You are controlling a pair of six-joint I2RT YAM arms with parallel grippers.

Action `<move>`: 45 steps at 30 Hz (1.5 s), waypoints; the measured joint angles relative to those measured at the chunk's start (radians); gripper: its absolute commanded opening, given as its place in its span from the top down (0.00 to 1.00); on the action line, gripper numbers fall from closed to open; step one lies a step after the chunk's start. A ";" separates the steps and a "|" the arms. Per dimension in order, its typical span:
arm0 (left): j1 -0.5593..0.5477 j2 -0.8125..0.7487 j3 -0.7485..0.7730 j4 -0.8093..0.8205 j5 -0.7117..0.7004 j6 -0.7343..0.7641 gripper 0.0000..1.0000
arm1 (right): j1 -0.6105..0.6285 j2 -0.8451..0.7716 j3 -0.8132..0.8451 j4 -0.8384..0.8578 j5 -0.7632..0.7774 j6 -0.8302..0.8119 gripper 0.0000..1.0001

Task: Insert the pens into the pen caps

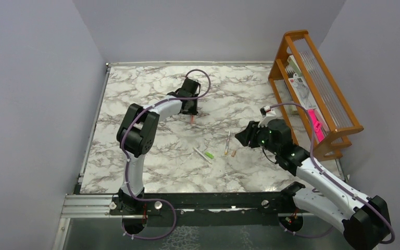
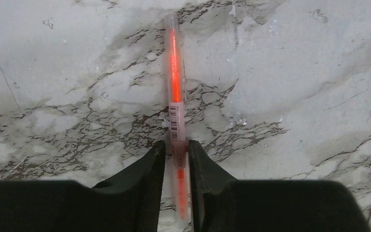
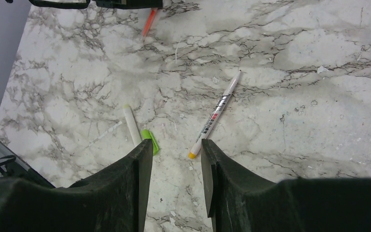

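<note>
Left wrist view, lurker asks: is that orange pen (image 2: 175, 96) actually grabbed, or just lined up?

Me: just lined up, I'd say. My left pincer (image 2: 176, 155) is open around the barrel's low end, out at the far middle of the tabletop (image 2: 294, 72). Can't tell if the pen is lifted off. So I'm at the pick-a-pen step, and this pen isn't capped yet.

Lurker: and the other arm?

Me: right pincer (image 3: 176, 145) is spread, holding nothing, hovering by a white pen (image 3: 216, 115). The green cap (image 3: 150, 141) sits loose beside a second white pen (image 3: 132, 124). A tan cap (image 1: 234, 153) lies near. Next, I reckon, the right grabs a cap, then both arms meet with tip and cap mouth dead straight. Tiny parts, little slack.
</note>
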 measured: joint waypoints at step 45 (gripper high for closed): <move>-0.008 -0.431 -0.339 0.213 0.009 -0.149 0.49 | 0.106 0.875 0.569 -0.374 0.196 -0.022 0.56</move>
